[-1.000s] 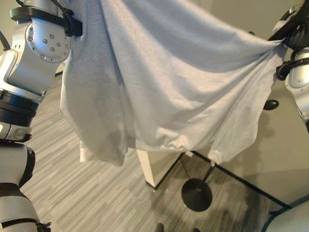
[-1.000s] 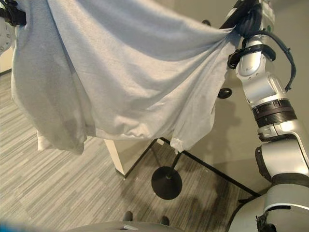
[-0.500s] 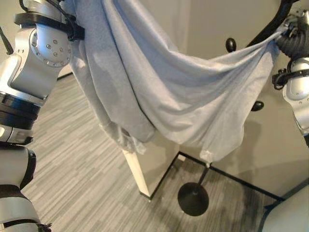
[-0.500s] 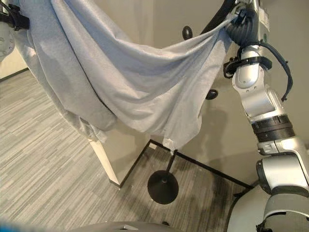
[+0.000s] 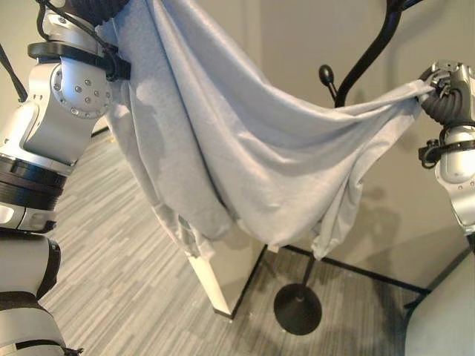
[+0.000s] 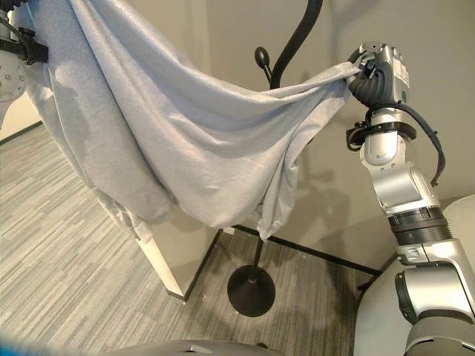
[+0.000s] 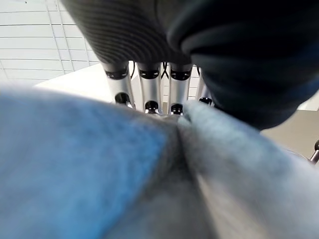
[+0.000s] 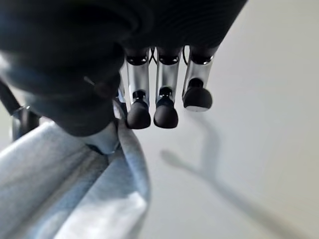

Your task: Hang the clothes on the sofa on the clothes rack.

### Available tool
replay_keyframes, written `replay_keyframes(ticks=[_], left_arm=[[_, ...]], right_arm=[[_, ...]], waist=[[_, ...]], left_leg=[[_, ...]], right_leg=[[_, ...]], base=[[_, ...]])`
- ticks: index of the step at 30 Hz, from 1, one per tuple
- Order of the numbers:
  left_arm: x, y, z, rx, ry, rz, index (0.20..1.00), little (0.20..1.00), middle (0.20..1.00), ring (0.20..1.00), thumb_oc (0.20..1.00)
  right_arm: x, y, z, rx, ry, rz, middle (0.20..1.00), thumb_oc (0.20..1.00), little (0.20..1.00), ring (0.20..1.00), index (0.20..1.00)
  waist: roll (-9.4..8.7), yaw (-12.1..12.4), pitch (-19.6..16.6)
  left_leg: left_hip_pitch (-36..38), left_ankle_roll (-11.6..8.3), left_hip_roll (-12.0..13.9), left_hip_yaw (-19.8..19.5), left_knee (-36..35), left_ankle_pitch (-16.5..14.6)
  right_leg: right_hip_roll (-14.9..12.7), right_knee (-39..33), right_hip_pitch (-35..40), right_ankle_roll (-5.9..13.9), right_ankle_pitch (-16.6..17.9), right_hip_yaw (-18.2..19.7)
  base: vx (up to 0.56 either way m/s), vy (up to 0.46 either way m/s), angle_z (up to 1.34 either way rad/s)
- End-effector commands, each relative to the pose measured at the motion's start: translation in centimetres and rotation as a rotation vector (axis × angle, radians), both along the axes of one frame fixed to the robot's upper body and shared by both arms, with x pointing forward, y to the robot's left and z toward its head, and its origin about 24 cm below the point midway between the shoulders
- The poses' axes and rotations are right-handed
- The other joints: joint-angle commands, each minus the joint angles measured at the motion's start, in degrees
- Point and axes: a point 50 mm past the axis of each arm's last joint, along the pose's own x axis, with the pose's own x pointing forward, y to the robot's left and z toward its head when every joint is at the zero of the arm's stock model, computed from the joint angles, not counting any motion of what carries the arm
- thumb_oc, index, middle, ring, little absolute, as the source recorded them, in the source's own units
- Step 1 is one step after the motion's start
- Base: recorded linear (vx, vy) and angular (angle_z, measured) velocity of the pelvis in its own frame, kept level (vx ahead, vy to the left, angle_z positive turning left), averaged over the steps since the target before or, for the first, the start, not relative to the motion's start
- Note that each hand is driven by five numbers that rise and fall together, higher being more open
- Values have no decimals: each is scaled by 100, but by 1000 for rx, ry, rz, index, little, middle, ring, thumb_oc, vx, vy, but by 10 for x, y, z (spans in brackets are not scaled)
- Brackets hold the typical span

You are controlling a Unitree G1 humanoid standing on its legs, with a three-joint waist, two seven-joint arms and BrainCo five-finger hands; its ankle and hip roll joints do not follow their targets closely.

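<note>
— Where is the garment?

— The pale blue-grey cloth garment (image 5: 245, 163) hangs in the air, stretched between my two raised hands and sagging in a deep swag in the middle. It drapes in front of the black metal clothes rack (image 6: 293, 41), whose curved stem rises behind the cloth and whose round base (image 6: 251, 291) stands on the grey striped floor (image 5: 126, 282).

— What is your right hand doing?

— My right hand (image 6: 369, 70) pinches one corner of the garment, the fingers (image 8: 165, 102) curled down beside the gathered cloth, just beside the rack's stem.

— And the left?

— My left hand (image 7: 149, 92) is up high at the other end, cloth bunched right against its fingers; they grip it. Below the hanging folds stands a white panel (image 5: 223, 274), near the rack's base.
</note>
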Motion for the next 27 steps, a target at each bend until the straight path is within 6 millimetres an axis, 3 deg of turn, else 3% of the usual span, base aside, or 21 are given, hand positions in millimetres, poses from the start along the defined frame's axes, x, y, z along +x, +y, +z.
replay_keyframes(ticks=[1,12,23,27], left_arm=[[-9,24,10,-24,-51,98,200,200,200,200,200],[-15,36,-12,-35,-6,110,200,200,200,200,200],[-53,49,-16,-16,-85,114,200,200,200,200,200],[-58,49,-16,-13,-96,118,200,200,200,200,200]], right_arm=[[-11,-15,18,-8,-91,-53,200,200,200,200,200],[-31,-32,12,27,-134,-112,200,200,200,200,200],[-61,-59,18,105,-252,-191,200,200,200,200,200],[-69,-65,23,86,-275,-219,200,200,200,200,200]], waist=[[-29,160,-290],[-75,74,-290],[-147,70,-93],[-119,59,-67]], left_leg=[[280,312,-115,-253,151,-773],[385,390,-113,-142,179,-863],[449,483,-3,-24,284,-1039],[428,461,15,-27,322,-1048]], right_leg=[[-753,93,-343,834,-128,85],[-741,93,-412,863,-98,315],[-637,147,-453,865,-74,510],[-628,110,-488,852,-97,518]], base=[[2,43,-16],[5,46,-7],[5,-28,-19],[21,-39,-2]])
